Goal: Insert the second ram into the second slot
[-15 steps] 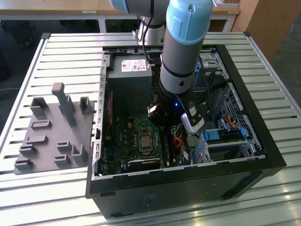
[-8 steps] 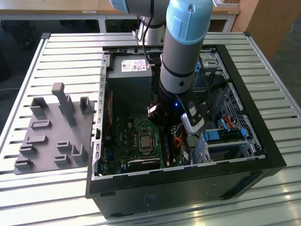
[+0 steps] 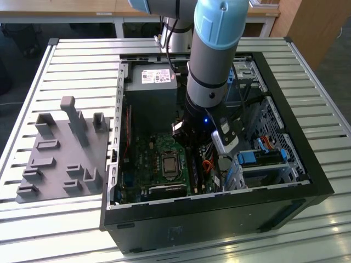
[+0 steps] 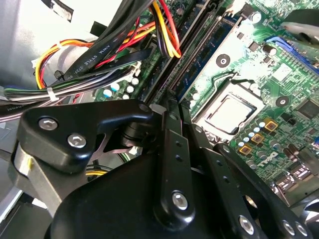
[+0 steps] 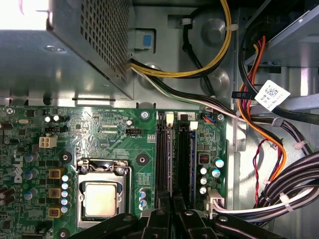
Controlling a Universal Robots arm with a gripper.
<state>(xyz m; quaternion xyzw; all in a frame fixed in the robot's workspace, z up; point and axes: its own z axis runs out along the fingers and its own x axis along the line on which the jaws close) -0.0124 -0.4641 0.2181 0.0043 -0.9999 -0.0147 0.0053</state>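
On the slatted table (image 3: 66, 55), at 9 o'clock from the computer case (image 3: 219, 211) in the exterior view, sits a grey holder tray (image 3: 57, 159) with upright posts. The case lies open on its side. Inside it, a silver power supply (image 3: 151, 82) sits toward 11 o'clock, and the green main board (image 3: 145, 159) with its processor socket (image 3: 169, 163) lies toward 7 o'clock.

The arm (image 3: 211, 60) comes down from 12 o'clock into the middle of the case. The gripper (image 5: 173, 213) hangs right over the memory slots (image 5: 164, 154), at 3 o'clock from the processor socket in the first wrist view. The gripper is closed, but whether it is holding something cannot be told.

The second ram (image 5: 183, 154) appears as a bluish strip lying lengthwise in the slots just ahead of the gripper. Which slot it is in is unclear. Past the slots runs a bundle of yellow, orange, red and black cables (image 5: 264, 144). At 4 o'clock in the case stands the drive bay (image 3: 263, 161) with blue latches.
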